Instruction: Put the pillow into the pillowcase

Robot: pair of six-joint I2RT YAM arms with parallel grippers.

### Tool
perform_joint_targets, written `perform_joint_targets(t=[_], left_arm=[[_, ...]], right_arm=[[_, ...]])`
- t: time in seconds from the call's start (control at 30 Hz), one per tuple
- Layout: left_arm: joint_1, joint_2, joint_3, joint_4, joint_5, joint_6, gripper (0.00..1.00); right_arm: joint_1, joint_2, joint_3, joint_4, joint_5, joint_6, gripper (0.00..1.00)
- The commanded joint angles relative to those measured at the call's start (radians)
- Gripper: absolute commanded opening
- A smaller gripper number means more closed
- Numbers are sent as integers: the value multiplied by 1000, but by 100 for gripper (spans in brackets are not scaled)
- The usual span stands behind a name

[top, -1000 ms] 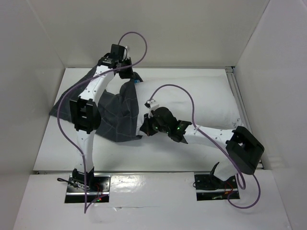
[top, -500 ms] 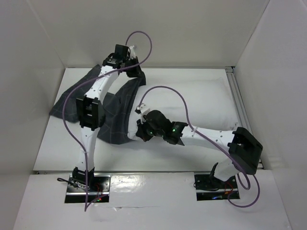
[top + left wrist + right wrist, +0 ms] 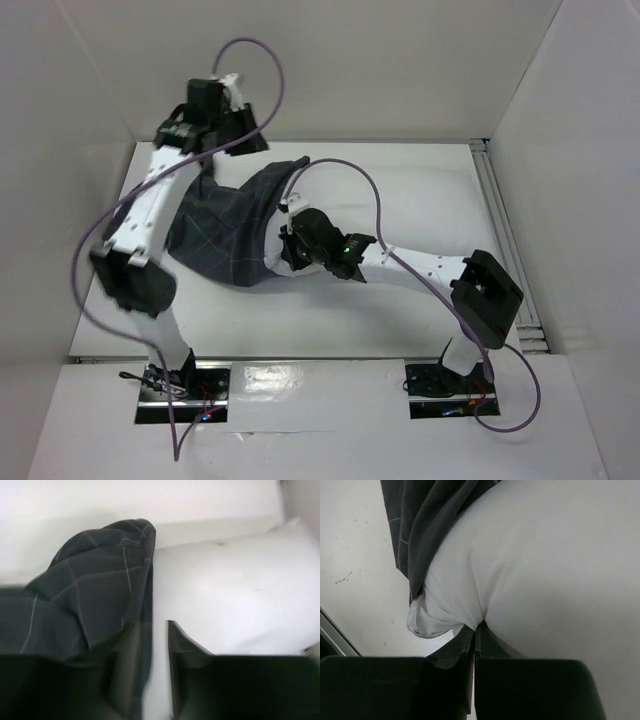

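The white pillow (image 3: 420, 215) lies across the table, and the dark grey checked pillowcase (image 3: 235, 225) is draped over its left end. My right gripper (image 3: 288, 250) is at the pillow's near left corner, shut on a pinch of white pillow fabric (image 3: 479, 625). In the right wrist view, the pillowcase (image 3: 420, 520) hangs over the pillow (image 3: 545, 555) just past that corner. My left gripper (image 3: 240, 135) is raised near the back wall, behind the pillowcase. Its jaws (image 3: 152, 650) stand open with nothing between them. Below them are the pillowcase (image 3: 90, 595) and the pillow (image 3: 225, 595).
White walls enclose the table (image 3: 300, 320) at the back and on both sides. A metal rail (image 3: 500, 220) runs along the right edge. Purple cables loop above both arms.
My left gripper has opened, let go of the pillowcase and swung left and up. The pillowcase has dropped over the pillow's left end. My right gripper has pulled its pillow corner slightly left.
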Motion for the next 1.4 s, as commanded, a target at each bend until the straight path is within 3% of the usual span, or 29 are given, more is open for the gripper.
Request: perform_joint_targets(t=[0.0,0.03,0.1,0.17,0.2,0.23,0.3,0.4,0.53,0.63,0.7,0.9,1.1,1.2,1.37], left_arm=[[28,-291,-300,16,-125,-29,24],[28,-345,-388,53,-126,-47,13],[28,-497,-564,106,-46,-110,7],[16,-597,-850,241,-12,-179,29],[15,-649,-946,295,11,-251,48],[-18,-731,-1104,346,11,-288,52],[-52,-802,-1227,455,11,-349,59],[-106,-908,-1382,550,-85,-435,59],[-162,-984,-1528,681,-121,-492,52],[-176,-984,-1564,732,-139,-501,52],[-189,-958,-1564,768,-139,-501,60],[-224,-860,-1530,803,-152,-471,59],[-233,-838,-1472,685,-238,-462,30],[-233,-887,-1447,633,-248,-462,0],[-233,-935,-1369,518,-186,-431,0]], right_arm=[[-36,-27,-22,36,-34,-24,0],[-36,-36,-37,47,-46,-24,0],[-45,-36,-37,47,-92,-15,0],[-61,-36,-37,47,-115,-15,0],[-74,-36,-37,47,-115,-15,0],[-85,-36,-37,47,-132,-15,0],[-85,-36,-37,33,-147,-15,0],[-107,-25,-19,24,-173,-26,0],[-116,-16,-10,2,-184,-35,0],[-116,-16,0,2,-184,-35,0],[-116,-16,0,2,-184,-35,0],[-116,-7,9,-8,-184,-35,0],[-116,-7,18,-18,-175,-26,0],[-125,15,49,-28,-163,-26,0],[-144,68,148,-79,-127,-26,0]])
